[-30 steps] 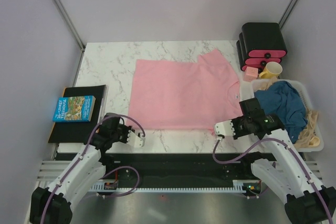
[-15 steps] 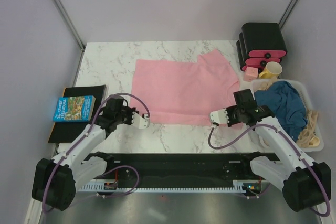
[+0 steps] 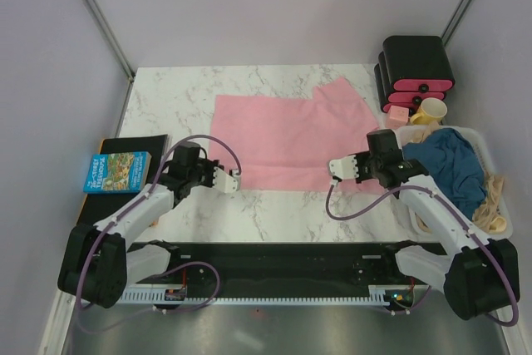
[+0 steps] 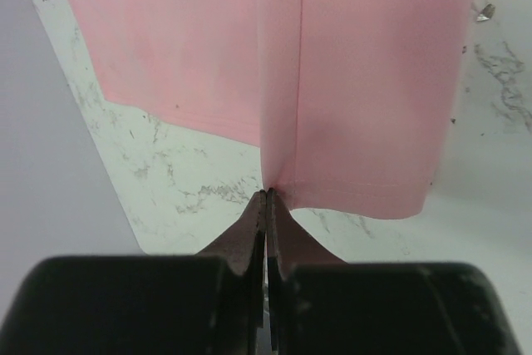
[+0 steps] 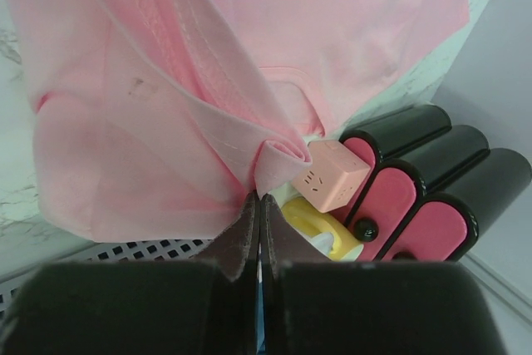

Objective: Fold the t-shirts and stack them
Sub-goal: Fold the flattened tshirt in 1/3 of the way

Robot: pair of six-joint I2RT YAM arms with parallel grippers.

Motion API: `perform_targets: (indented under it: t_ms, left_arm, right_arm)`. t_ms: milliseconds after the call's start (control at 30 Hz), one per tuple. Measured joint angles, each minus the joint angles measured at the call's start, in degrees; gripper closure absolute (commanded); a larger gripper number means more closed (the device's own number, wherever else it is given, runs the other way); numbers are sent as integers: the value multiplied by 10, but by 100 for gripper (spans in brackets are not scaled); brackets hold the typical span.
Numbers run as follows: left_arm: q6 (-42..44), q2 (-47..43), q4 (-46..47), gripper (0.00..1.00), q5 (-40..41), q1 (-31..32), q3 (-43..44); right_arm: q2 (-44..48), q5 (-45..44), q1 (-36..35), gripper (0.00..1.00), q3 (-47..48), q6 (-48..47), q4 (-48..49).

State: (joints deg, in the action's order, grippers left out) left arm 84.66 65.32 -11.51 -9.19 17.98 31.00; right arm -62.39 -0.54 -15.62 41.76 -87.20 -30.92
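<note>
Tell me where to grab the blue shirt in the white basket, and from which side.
Pinch a raised fold at the top of the blue shirt, coming straight down from above. It lies crumpled in the white basket, whose walls block a side approach. The left pincer and the right pincer are both shut on the pink shirt.

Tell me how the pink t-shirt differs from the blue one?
The pink t-shirt lies spread out on the marble table; the blue t-shirt sits crumpled in the white basket. The left gripper and right gripper pinch the pink one's edge; no gripper holds the blue one. Both are soft cloth.
</note>
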Motion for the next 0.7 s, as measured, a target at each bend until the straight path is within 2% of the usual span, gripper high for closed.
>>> perform_targets:
  t_ms: [367, 700]
  left_arm:
    - [0, 65, 69, 98, 3, -29, 34]
    - [0, 110, 91, 98, 5, -37, 62]
  right_arm:
    - [-38, -25, 0, 100, 14, 7, 63]
    - [-81, -28, 0, 100, 26, 10, 111]
